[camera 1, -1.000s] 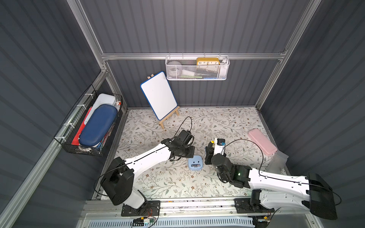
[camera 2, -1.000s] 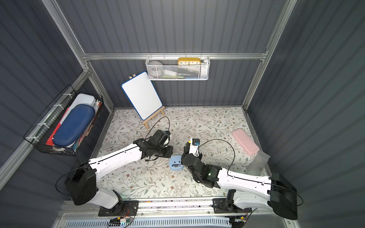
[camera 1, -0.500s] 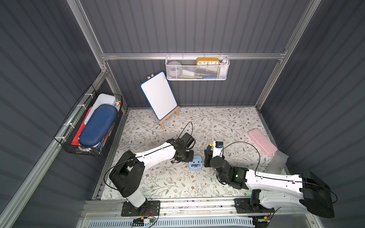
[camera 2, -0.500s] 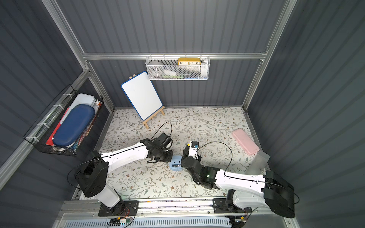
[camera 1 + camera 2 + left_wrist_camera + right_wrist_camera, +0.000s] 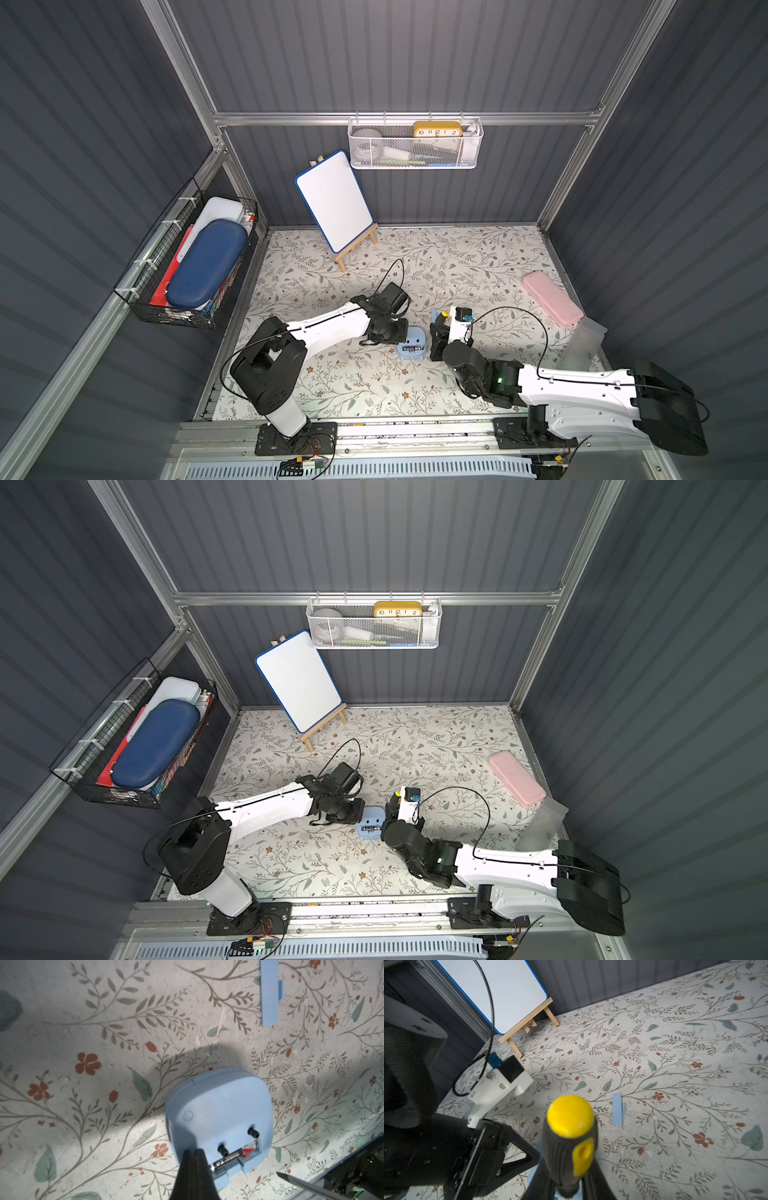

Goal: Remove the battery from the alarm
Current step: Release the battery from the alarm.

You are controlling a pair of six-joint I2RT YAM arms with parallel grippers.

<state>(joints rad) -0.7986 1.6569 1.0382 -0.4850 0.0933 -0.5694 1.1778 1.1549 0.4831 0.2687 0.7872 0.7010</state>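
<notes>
**Battery in its open slot, left fingers pressed together at one end**

My left gripper (image 5: 193,1150) has its two fingers pressed flat together with nothing between them. Its tips sit over the edge of the alarm (image 5: 218,1109), right at one end of the battery (image 5: 230,1157). From the left wrist view I cannot tell whether the tips touch either of them, and they hide that end of the battery.

The alarm lies back side up just ahead of those tips, so its face is out of sight. The battery rests lengthwise in the uncovered slot, beside two small black knobs. In both top views the alarm (image 5: 411,347) (image 5: 371,821) lies between my two grippers, and the battery there is too small to make out properly.

My right gripper (image 5: 569,1186) is clamped on the screwdriver (image 5: 571,1136). The black-and-yellow handle stands up between its fingers, which the frame edge mostly cuts off. The shaft is hidden below the handle in that view. Only the blade tip (image 5: 291,1178) shows in the left wrist view, just off the alarm on the side away from my left fingers, and it is not touching the alarm.

A thin blue cover strip (image 5: 617,1109) lies flat on the floral mat (image 5: 457,257), beyond the screwdriver handle and well apart from the alarm. The left wrist view crops its far end
</notes>
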